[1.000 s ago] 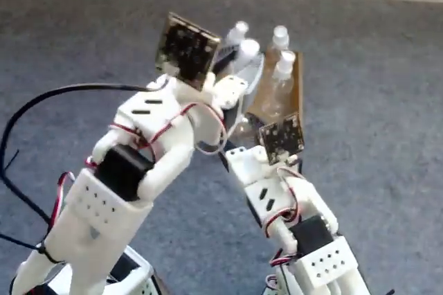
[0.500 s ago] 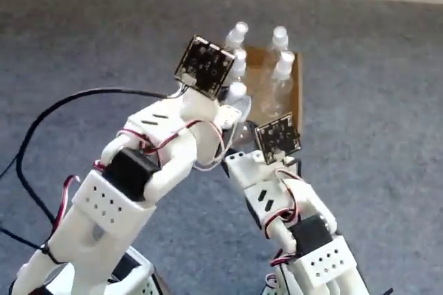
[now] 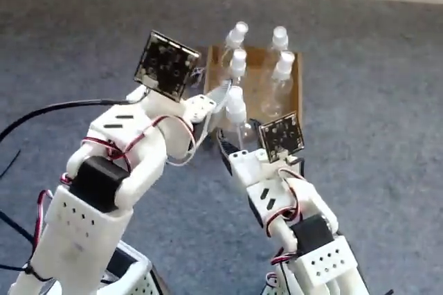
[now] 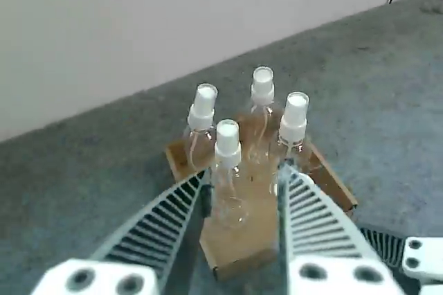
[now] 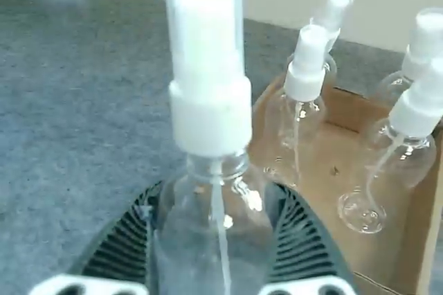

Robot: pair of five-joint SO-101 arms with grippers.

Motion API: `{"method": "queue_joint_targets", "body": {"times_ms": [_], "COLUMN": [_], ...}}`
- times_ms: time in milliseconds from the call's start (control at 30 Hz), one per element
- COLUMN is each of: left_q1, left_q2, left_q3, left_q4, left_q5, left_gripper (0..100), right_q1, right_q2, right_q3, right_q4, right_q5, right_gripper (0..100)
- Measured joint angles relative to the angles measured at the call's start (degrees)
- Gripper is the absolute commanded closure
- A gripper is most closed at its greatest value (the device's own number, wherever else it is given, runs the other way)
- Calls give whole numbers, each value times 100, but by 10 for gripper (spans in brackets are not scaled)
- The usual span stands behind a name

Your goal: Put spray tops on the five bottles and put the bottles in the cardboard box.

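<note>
The jaws of the right arm [image 3: 277, 198] are clamped on the clear body of a bottle [image 5: 208, 239]. It stands upright, its white spray top [image 5: 208, 73] rising above them. Just beyond these jaws and off to one side, the cardboard box [image 5: 322, 170] sits on the grey desk [image 3: 360, 136], with four capped bottles [image 3: 283, 77] upright inside it. The jaws of the left arm [image 3: 131, 149] stand apart with nothing between them, above the desk, and the box with its four bottles lies ahead of and below them.
</note>
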Motion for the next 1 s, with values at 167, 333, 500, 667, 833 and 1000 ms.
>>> {"method": "queue_joint_targets", "body": {"times_ms": [167, 333, 500, 667, 833, 1000], "left_q1": [0, 18, 237, 79, -712, -1257], "left_q2": [123, 369, 607, 440, -466, -1670], "left_q3": [35, 35, 26, 18, 35, 949], "left_q4": [0, 0, -9, 123, 633, 949], "left_q5": [-79, -97, -475, -519, -536, -545], "left_gripper": [857, 857, 857, 853, 852, 847], "right_q1": [0, 0, 26, 35, 492, 615], "right_q2": [0, 0, 9, 9, 9, 695], "right_q3": [0, 0, 9, 9, -369, -1327], "right_q4": [0, 0, 9, 9, 9, 0], "right_q5": [0, 0, 0, 0, 0, 0], "right_gripper": [995, 995, 995, 995, 995, 995]}}
